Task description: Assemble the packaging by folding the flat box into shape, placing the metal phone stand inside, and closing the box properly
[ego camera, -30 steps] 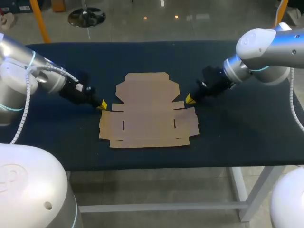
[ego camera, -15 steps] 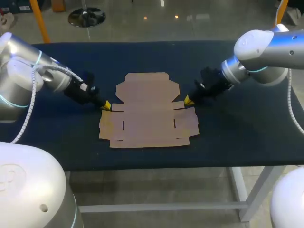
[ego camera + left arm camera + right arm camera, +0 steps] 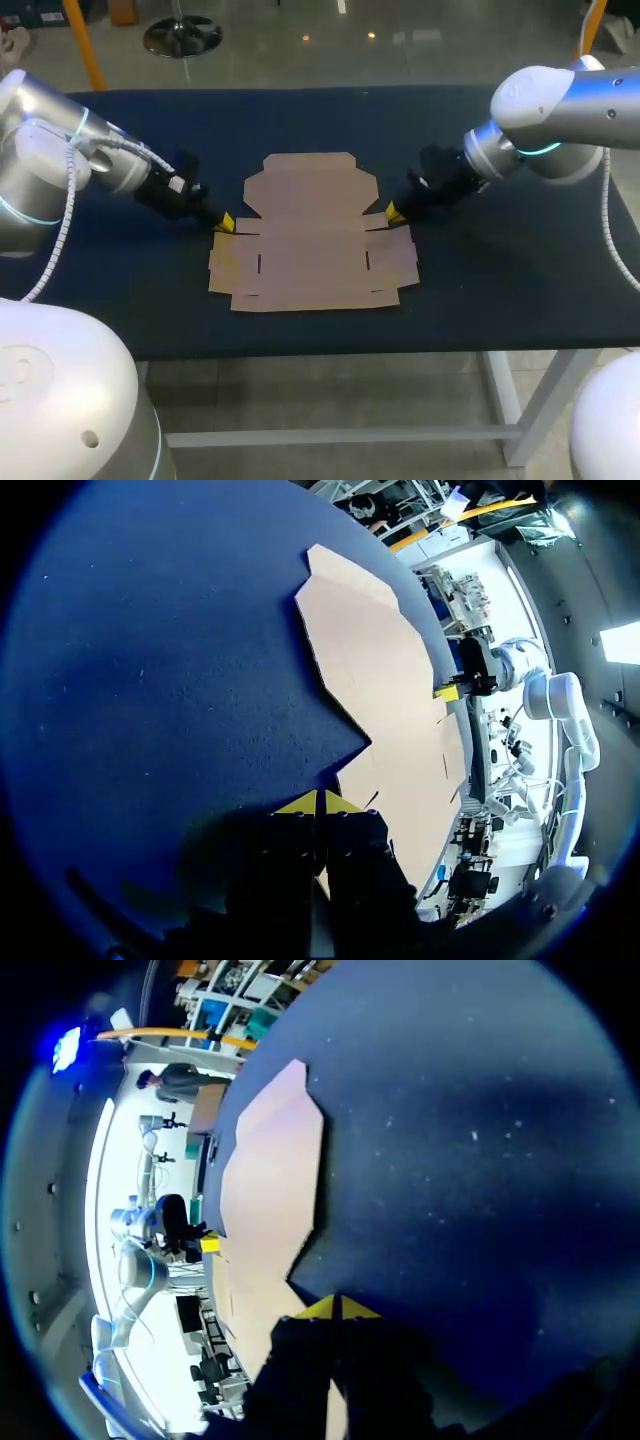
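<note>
A flat brown cardboard box blank lies unfolded in the middle of the dark blue table. My left gripper is shut, with its yellow tips at the blank's left notch. My right gripper is shut too, its tips at the right notch. In the left wrist view the joined yellow tips rest at the cardboard edge, and my other gripper shows across the sheet. The right wrist view has its shut tips beside the cardboard. No metal phone stand is in view.
Bare blue table surrounds the blank on all sides, with wide free room at the front left and front right.
My left gripper has moved right to the blank's left notch. My right gripper has edged slightly left toward the right notch. The cardboard has not moved.
</note>
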Controlling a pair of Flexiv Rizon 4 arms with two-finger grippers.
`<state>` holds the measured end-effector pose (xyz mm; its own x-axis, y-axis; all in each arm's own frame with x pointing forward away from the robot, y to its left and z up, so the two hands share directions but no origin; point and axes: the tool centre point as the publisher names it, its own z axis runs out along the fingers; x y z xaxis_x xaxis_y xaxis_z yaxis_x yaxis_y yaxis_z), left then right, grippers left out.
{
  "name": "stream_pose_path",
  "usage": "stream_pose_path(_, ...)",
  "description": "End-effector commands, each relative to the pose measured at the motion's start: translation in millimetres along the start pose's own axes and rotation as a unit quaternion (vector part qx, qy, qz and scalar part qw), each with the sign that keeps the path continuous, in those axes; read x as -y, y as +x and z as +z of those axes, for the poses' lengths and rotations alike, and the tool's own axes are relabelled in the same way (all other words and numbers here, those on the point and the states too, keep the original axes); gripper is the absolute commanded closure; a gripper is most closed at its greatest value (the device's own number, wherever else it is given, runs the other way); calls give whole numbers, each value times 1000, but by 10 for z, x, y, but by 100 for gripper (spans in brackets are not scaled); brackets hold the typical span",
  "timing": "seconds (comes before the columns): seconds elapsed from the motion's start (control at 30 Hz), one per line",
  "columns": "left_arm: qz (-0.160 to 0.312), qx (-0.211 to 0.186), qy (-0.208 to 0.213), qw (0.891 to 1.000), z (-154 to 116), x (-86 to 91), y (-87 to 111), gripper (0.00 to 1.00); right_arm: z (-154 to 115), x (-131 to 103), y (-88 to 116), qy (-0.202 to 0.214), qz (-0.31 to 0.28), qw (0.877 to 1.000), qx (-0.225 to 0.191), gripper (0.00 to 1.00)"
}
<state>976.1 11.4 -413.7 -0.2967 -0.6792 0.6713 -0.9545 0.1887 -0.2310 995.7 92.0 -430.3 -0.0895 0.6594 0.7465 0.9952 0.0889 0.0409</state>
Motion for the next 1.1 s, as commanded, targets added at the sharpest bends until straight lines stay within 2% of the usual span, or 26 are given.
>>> stream_pose_path(0.03,0,-3,-5,1000,20,19,-21,100,45,12,-28,0,-2,1000,-3,100)
stream_pose_path(0.47,2,-6,-9,1000,25,-4,5,100,98,44,71,-8,-13,1000,-7,100)
stream_pose_path(1.1,15,-17,-13,1000,34,-31,108,100,132,98,193,-27,-15,999,15,100)
